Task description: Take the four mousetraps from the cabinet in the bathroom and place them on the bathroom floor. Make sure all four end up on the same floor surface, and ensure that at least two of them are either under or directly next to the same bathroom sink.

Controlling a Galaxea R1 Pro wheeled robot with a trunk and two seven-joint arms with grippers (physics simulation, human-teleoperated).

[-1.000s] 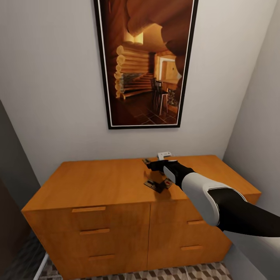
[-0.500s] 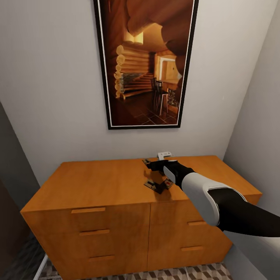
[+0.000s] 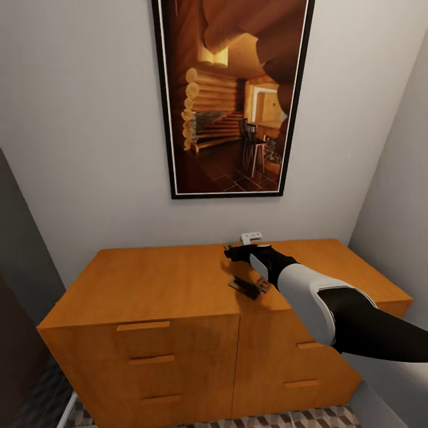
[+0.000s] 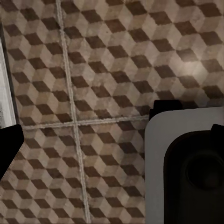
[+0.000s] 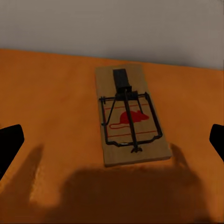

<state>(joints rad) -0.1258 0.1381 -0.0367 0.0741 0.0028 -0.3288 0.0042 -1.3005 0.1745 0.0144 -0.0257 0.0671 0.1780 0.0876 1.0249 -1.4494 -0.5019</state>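
Orange-brown wood of the cabinet point(image 3: 154, 285) fills the lower half of the head view, set against a pale wall under a framed picture of a log cabin room point(image 3: 233, 95), with cube-patterned bathroom floor point(image 4: 102, 70) below. The right gripper point(image 3: 233, 252) reaches over the top, its fingers spread wide and empty, with a mousetrap point(image 5: 129, 115) lying flat between them near the back wall. Another mousetrap point(image 3: 246, 288) lies at about 5 o'clock from the gripper, and the left gripper is open and empty.

Cabinet point(image 3: 154, 285): you see orange-brown wood.
Mousetrap point(image 5: 131, 115): tan board, dark wire, red mouse print.
Bathroom floor point(image 4: 93, 70): brown, beige and white cubes, pale grout.
Wall point(image 3: 83, 148): plain grey-white.
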